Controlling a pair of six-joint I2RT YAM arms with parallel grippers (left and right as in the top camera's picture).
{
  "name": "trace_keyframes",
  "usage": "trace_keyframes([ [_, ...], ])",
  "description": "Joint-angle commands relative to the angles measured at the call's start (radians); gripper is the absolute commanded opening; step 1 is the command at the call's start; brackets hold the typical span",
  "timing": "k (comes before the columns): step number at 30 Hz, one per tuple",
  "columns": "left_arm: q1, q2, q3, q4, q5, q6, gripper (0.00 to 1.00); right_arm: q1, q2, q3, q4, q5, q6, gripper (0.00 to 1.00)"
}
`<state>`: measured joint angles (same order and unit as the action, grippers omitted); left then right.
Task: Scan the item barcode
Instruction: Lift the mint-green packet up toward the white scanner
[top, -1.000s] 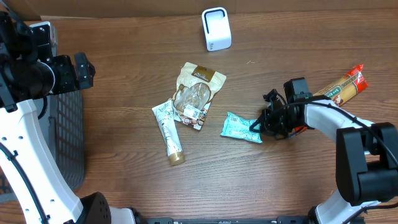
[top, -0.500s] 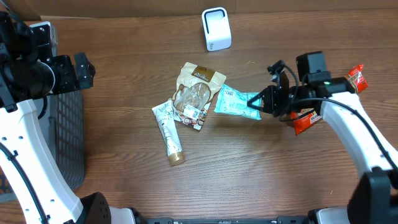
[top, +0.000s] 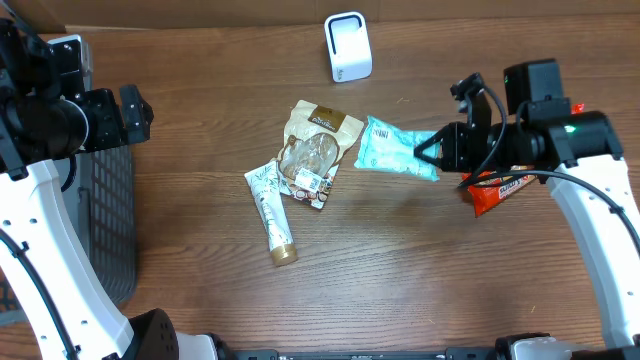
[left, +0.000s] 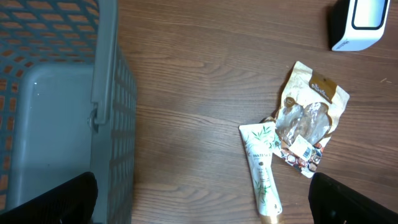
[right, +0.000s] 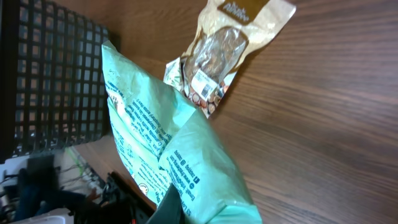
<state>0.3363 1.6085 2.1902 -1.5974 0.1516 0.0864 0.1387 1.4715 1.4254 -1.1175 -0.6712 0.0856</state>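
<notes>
the pickup looks done: the right fingers are clamped on one edge of the mint-green crinkly plastic pouch, which hangs off the tabletop, right of centre. it sits between the loose items in the middle and the right arm. the scan itself is, by my reading, not yet made. the small white box-shaped scanner stands at the far edge, a little left of the pouch and well apart from it. what is left is to carry the pouch farther back and turn its code toward the scanner's window. a small block of bars seems to show on the pouch's upward face in the overhead view, though it is too small to be sure.

the left fingers are spread wide with nothing between them, hovering at the far left above the grey mesh plastic basket.

on the tabletop lie a brown-and-clear snack pouch and, touching its near left corner, a cream leaf-printed tube with a gold cap. both are left of the held pouch. a red-orange foil packet lies under the right arm. nothing stands on the open wood between the pouch and the scanner, so the path looks free.
</notes>
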Motion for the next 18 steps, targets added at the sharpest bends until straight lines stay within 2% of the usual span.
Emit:
trace_keyframes([
  [1,0.004,-0.003,-0.003,0.001,-0.006,0.026,1.00,0.004,-0.028,0.059,-0.019,0.077,-0.003,0.04],
  [7,0.004,-0.003,-0.003,0.001,-0.006,0.026,1.00,0.013,-0.027,0.061,-0.024,0.219,0.023,0.04],
  [11,0.004,-0.003,-0.003,0.001,-0.005,0.026,1.00,0.063,-0.027,0.062,-0.006,0.404,0.052,0.04],
  [18,0.004,-0.003,-0.003,0.001,-0.005,0.026,1.00,0.292,0.012,0.063,0.085,0.931,0.097,0.04],
])
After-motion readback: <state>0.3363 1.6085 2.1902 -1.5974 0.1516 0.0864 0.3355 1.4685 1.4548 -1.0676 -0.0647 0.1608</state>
